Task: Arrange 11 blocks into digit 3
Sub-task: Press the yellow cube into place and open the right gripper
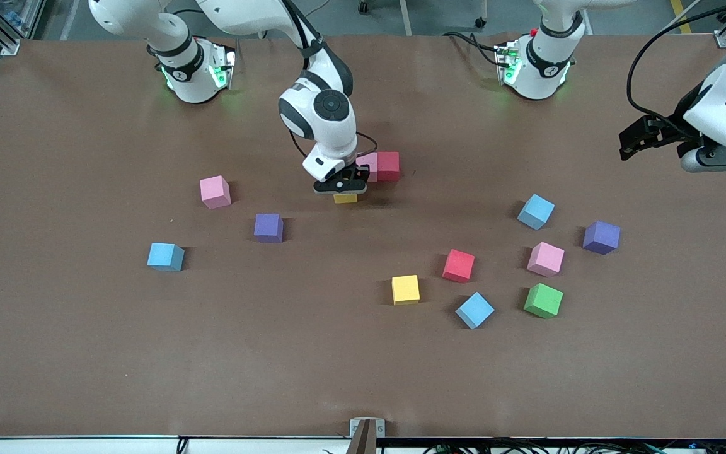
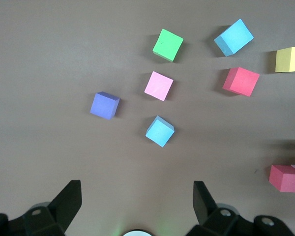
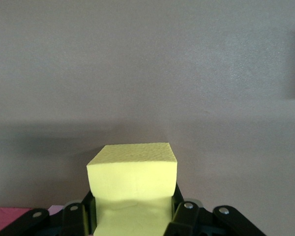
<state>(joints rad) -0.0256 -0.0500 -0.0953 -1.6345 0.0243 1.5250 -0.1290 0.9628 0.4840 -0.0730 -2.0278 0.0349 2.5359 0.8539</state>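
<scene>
The right tool [image 1: 345,189], clamped on a yellow block [image 1: 345,198], should set it flush beside the pink block [image 1: 369,165] and red block [image 1: 388,166] (the left tool [image 2: 136,206] waits wide open and empty above the worktop [image 1: 86,353]).

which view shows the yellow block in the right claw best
The right wrist view: the held yellow block fills its foreground between the right claw's fingers. The front view shows only a yellow sliver under the claw. The left wrist view misses it.

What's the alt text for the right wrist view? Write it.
The right end effector is shut on a yellow block, which it holds above the bare brown table. A sliver of a red block shows at one corner.
</scene>
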